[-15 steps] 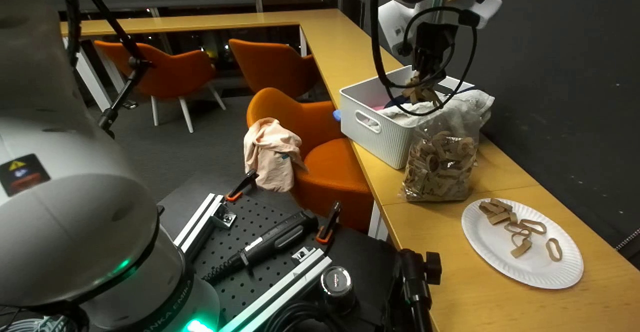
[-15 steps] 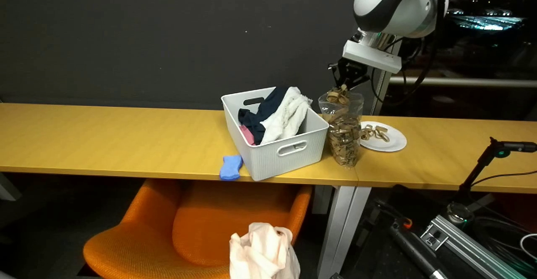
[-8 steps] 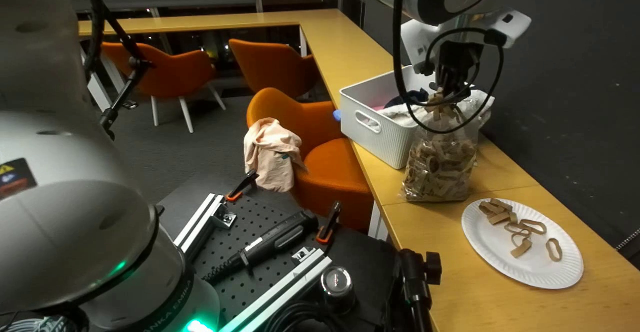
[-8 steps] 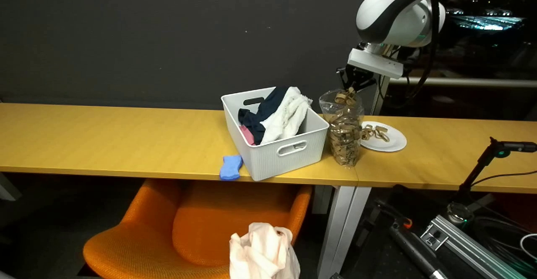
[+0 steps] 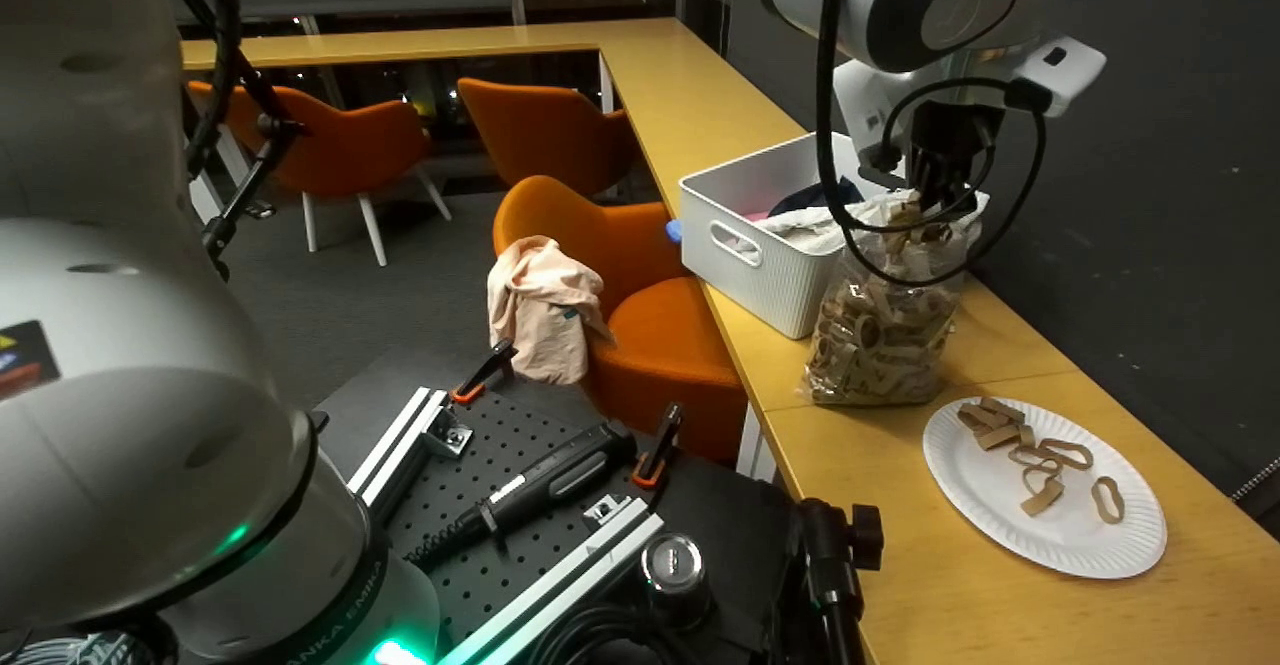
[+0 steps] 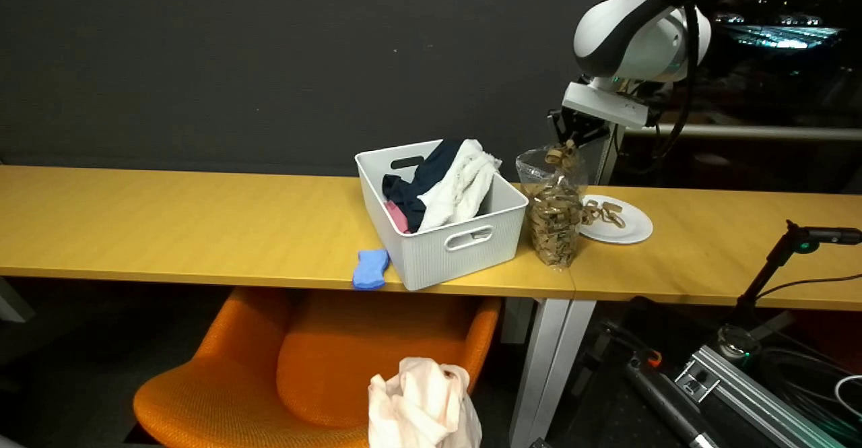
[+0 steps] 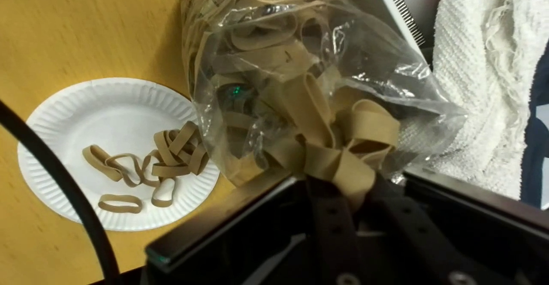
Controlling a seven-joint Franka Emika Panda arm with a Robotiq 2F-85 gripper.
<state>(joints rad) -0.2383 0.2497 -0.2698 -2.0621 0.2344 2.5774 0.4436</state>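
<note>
My gripper is shut on a bunch of tan rubber bands, their loops spreading out past the fingertips. In both exterior views the gripper points down at the open top of a clear plastic bag, which is filled with similar bands. The held bands hang at the bag's mouth; in the wrist view they overlap the thin bag, and how deep inside they are is hard to tell. Beside the bag, a white paper plate carries several loose bands.
A white basket with white cloth and dark cloth stands against the bag's other side. A blue item lies at the table edge. Dark wall rises behind the table. An orange chair stands in front.
The gripper, still holding the bands, has moved away from the basket and slightly down, from beside the bag's opening to right over it. The bag's upper film has shifted a little.
</note>
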